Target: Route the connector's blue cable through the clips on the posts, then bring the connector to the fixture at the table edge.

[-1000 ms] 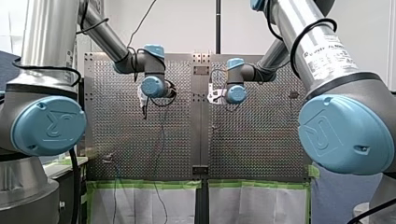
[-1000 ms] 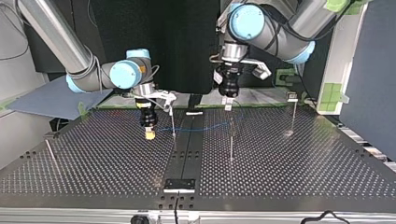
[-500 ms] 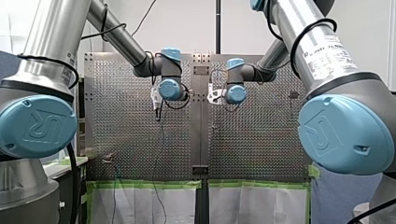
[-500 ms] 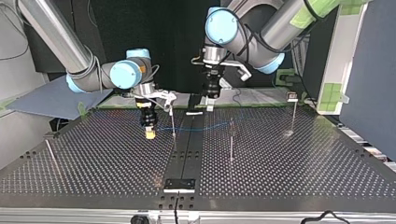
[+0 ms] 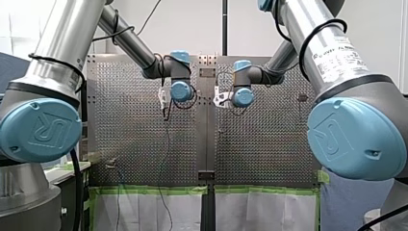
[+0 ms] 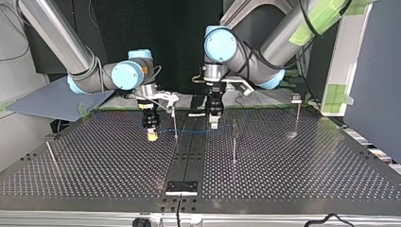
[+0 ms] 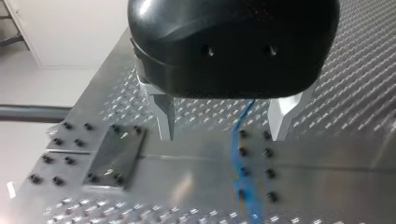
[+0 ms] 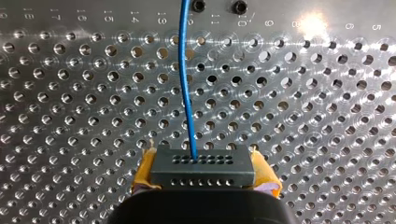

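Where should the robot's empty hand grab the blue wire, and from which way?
Grip the blue cable on the stretch crossing the table's centre strip, coming straight down from above. My left gripper hangs open with the cable running between its fingers, so closing across it should catch it.

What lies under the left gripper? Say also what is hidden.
The blue cable runs over the table, passing between the open fingers of the left gripper. The gripper's black body hides where the cable goes on.
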{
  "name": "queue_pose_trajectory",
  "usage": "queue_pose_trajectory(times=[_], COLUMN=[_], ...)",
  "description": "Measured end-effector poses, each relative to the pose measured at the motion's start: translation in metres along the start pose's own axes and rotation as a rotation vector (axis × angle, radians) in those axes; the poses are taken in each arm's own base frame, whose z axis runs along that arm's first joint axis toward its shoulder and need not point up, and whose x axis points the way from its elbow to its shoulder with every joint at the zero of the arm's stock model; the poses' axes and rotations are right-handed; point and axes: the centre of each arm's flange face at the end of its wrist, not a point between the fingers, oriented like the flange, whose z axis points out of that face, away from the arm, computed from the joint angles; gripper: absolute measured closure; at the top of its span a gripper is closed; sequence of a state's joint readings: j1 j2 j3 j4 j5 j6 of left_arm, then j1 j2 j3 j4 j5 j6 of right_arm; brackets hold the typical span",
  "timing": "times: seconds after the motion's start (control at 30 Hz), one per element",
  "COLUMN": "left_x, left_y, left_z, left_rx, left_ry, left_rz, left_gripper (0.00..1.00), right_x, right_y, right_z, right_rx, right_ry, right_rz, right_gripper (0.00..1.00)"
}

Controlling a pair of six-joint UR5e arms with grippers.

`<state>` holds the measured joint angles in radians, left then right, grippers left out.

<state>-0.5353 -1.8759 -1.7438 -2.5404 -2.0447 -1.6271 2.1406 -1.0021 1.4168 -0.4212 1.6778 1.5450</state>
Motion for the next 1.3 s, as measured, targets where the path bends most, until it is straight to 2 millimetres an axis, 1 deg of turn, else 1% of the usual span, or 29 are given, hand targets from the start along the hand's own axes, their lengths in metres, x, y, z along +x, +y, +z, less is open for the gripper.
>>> queue_pose_trajectory(times=[0.1, 0.17, 0.33, 0.5, 0.73, 0.87, 1.1, 1.3], left_x=[-0.008, -0.009, 0.0, 0.003, 0.005, 0.011, 0.026, 0.025], left_y=[-0.002, -0.002, -0.006, -0.01, -0.006, -0.005, -0.009, -0.009], left_z=[0.008, 0.01, 0.008, 0.004, 0.005, 0.012, 0.03, 0.043], left_rx=[-0.004, -0.005, 0.003, 0.01, -0.013, -0.02, -0.029, -0.053], left_ry=[-0.018, -0.018, 0.002, 0.015, 0.024, 0.031, 0.055, 0.049], left_rz=[-0.001, 0.005, 0.028, 0.033, 0.038, 0.042, 0.052, 0.043], left_gripper=[0.01, 0.01, 0.01, 0.01, 0.01, 0.01, 0.01, 0.01], right_x=[0.0, 0.0, 0.0, 0.0, 0.0, 0.0, -0.001, -0.001], right_y=[0.0, 0.0, 0.0, 0.0, 0.003, 0.003, 0.003, 0.003], right_z=[0.0, 0.0, 0.0, 0.0, 0.001, 0.001, 0.001, 0.001], right_rx=[0.0, 0.0, 0.0, -0.001, -0.004, -0.004, -0.003, -0.003], right_ry=[0.001, 0.0, 0.0, -0.002, -0.003, -0.001, -0.004, -0.005], right_rz=[0.0, 0.0, -0.001, -0.002, -0.002, -0.001, -0.002, -0.002], right_gripper=[0.88, 0.88, 0.88, 0.88, 0.88, 0.88, 0.88, 0.88])
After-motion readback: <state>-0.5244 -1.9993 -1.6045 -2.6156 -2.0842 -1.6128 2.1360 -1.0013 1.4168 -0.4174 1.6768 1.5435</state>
